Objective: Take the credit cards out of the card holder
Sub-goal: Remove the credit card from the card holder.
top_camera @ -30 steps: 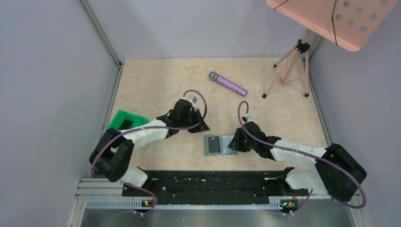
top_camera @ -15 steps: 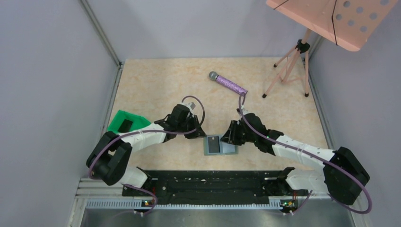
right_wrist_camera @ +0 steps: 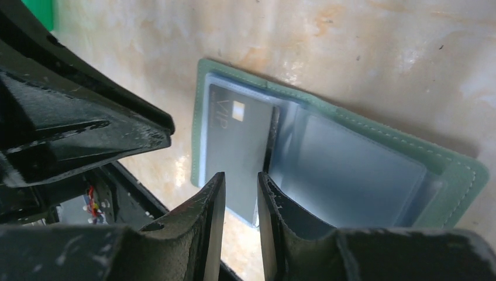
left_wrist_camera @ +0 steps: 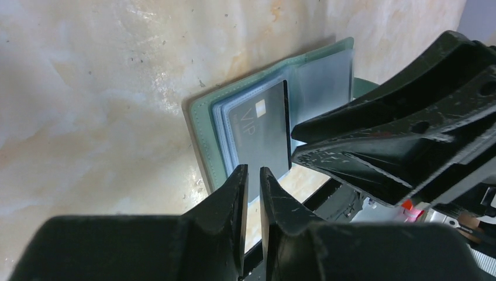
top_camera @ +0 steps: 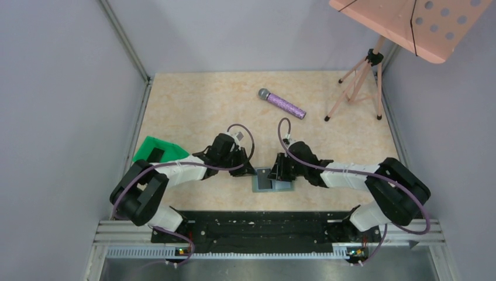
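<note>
The grey-green card holder (top_camera: 283,186) lies open near the table's front edge. It also shows in the left wrist view (left_wrist_camera: 203,126) and the right wrist view (right_wrist_camera: 462,170). A dark credit card (top_camera: 264,178) marked VIP sits in its left panel (left_wrist_camera: 263,132) (right_wrist_camera: 234,140); the right panel looks pale. My left gripper (top_camera: 249,171) (left_wrist_camera: 253,175) hovers at the holder's left edge, jaws nearly shut and empty. My right gripper (top_camera: 275,171) (right_wrist_camera: 241,182) is over the holder's middle, by the card's right edge, with a narrow gap and nothing held.
A bright green sheet (top_camera: 153,146) lies at the left with a dark card (top_camera: 155,154) on it. A purple microphone (top_camera: 283,103) lies at the back. A pink music stand (top_camera: 374,70) stands at the back right. The black rail (top_camera: 257,225) runs along the front.
Both grippers have closed in on the card holder: the left moved down and toward the front to its left edge, and the right swung left over its middle.
</note>
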Action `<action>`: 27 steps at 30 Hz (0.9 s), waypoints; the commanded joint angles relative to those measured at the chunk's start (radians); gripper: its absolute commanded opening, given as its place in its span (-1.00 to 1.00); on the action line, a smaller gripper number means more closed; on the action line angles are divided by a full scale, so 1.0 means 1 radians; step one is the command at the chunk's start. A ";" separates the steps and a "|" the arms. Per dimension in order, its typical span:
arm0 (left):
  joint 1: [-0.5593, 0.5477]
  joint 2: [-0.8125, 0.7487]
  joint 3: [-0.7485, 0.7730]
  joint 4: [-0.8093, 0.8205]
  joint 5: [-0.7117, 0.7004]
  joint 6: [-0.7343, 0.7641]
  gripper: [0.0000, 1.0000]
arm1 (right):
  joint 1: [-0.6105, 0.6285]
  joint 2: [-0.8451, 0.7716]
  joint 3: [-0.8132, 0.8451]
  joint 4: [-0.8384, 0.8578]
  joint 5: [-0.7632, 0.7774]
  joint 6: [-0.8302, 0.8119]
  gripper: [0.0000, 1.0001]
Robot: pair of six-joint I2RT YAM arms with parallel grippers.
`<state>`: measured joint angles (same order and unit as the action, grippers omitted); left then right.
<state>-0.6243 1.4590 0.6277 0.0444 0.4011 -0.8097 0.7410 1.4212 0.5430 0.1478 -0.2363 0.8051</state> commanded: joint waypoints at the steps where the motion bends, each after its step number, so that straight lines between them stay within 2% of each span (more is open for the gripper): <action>1: -0.008 0.030 -0.009 0.069 0.030 0.003 -0.65 | -0.020 0.058 -0.032 0.132 -0.028 -0.038 -0.46; 13: -0.018 0.104 -0.019 0.052 -0.006 -0.002 -0.77 | -0.020 0.028 -0.048 0.086 0.027 -0.057 -0.46; 22: -0.025 0.119 -0.022 0.049 -0.018 -0.008 -0.83 | -0.022 0.048 -0.054 0.123 -0.008 -0.038 -0.45; 27: -0.028 0.133 -0.014 0.050 -0.012 -0.014 -0.84 | -0.062 0.046 -0.087 0.210 -0.080 0.009 -0.44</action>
<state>-0.6426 1.5646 0.6197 0.0765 0.4000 -0.8181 0.7147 1.4708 0.4866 0.2710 -0.2657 0.7860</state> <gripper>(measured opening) 0.083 0.273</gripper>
